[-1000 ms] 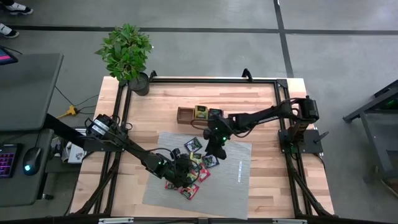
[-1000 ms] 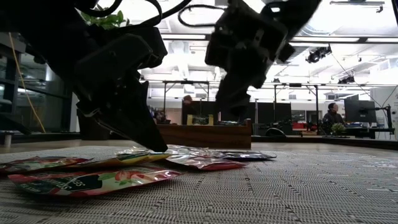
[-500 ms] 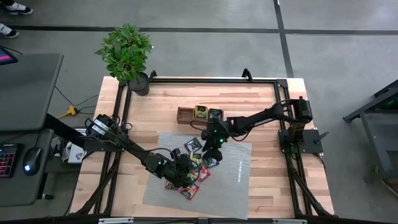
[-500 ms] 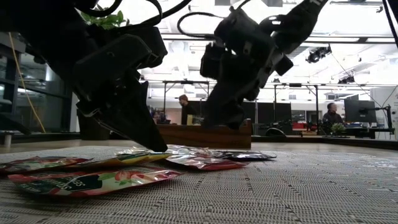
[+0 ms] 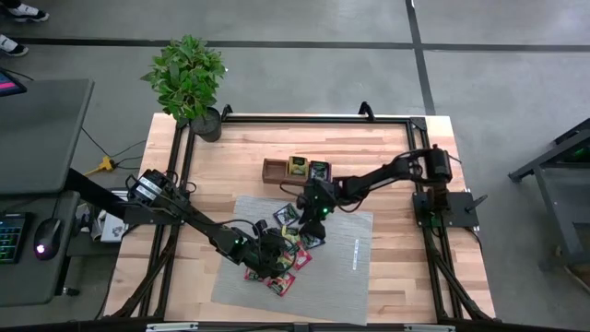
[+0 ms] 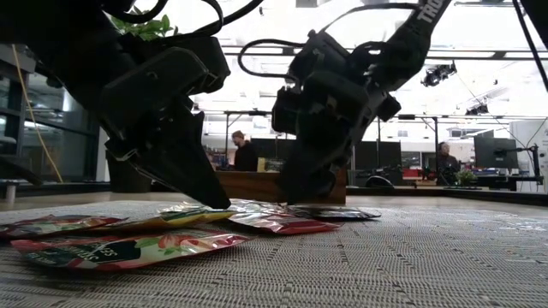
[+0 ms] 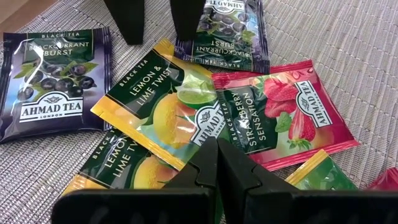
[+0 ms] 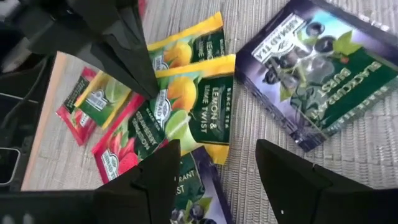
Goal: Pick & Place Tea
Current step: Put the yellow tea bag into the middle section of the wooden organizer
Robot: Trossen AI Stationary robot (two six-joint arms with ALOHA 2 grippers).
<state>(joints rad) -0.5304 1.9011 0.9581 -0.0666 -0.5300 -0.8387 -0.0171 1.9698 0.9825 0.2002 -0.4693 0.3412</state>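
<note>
Picking step: both my grippers are down among the tea sachets (image 5: 288, 242) on the grey mat (image 5: 355, 254).

My left gripper (image 7: 216, 163) is clenched, tips pressed on the Lemon & Lime Twist sachet (image 7: 165, 115) beside the Strawberry Sensation sachet (image 7: 280, 118). My right gripper (image 8: 217, 163) is half open above a Blackcurrant Burst sachet (image 8: 314, 84), holding nothing; I judge it must lower and close next.
</note>
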